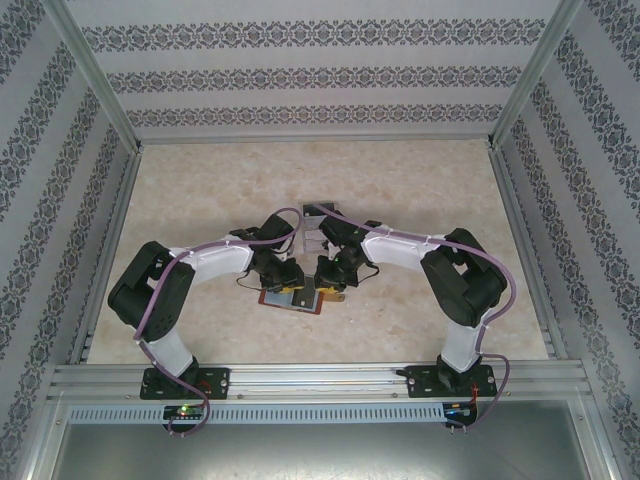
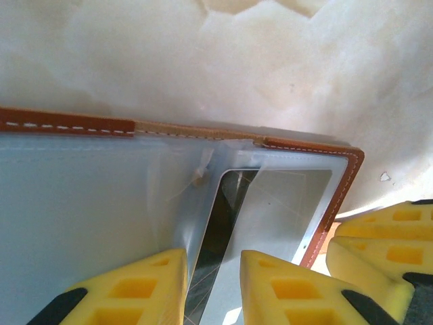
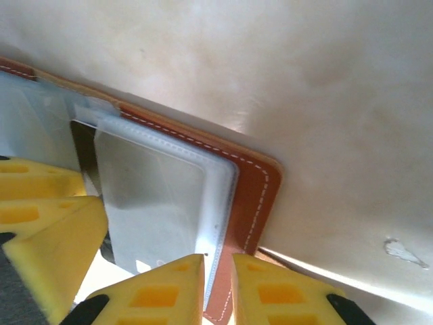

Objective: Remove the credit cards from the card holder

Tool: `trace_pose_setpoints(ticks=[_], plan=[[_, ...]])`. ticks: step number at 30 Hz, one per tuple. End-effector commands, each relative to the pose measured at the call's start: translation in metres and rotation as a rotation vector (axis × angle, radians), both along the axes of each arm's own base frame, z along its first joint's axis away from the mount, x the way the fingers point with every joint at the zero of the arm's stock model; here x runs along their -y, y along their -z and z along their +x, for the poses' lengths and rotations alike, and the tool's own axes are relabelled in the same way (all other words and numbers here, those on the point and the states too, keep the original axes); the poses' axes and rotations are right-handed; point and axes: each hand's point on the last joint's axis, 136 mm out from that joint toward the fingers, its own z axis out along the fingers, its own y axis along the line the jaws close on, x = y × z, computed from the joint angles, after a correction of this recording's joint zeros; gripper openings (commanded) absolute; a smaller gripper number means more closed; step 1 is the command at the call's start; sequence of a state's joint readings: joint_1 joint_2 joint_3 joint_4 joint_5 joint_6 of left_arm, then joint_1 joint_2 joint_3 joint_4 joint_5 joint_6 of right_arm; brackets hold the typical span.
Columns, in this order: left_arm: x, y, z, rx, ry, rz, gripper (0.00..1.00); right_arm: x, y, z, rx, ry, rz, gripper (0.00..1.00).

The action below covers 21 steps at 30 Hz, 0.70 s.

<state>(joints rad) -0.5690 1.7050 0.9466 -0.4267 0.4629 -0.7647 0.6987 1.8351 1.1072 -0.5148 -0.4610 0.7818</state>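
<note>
I see the pale table (image 1: 420,200) with the brown card holder (image 1: 292,300) lying open just below mid-frame, under both wrists. The right gripper (image 3: 218,264) is almost pressed together, closing over the edge of the holder's clear pocket (image 3: 155,196). The left gripper (image 2: 213,264) stands narrowly apart astride a dark card (image 2: 218,217) still in its sleeve; I can't tell whether it grips.

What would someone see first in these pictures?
Bright yellow gripper fingers jump out at the bottom of both wrist views, over an open brown leather card holder with pale pockets. A dark card shows at a pocket's edge. From above, both arms meet over it in the middle of the marbled table.
</note>
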Motion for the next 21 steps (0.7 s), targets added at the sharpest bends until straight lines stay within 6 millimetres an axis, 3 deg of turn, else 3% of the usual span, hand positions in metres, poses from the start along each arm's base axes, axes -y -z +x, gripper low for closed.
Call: trace_pose_setpoints(ticks=[1,21], plan=[[0.0,0.004,-0.003,-0.011,-0.005,0.0,0.27,-0.012,-0.01,-0.001,0.015,-0.014,0.043,0.17],[0.002,-0.003,0.0,0.013,-0.012,-0.027,0.23,-0.01,0.026,-0.009,-0.058,-0.015,0.006,0.17]])
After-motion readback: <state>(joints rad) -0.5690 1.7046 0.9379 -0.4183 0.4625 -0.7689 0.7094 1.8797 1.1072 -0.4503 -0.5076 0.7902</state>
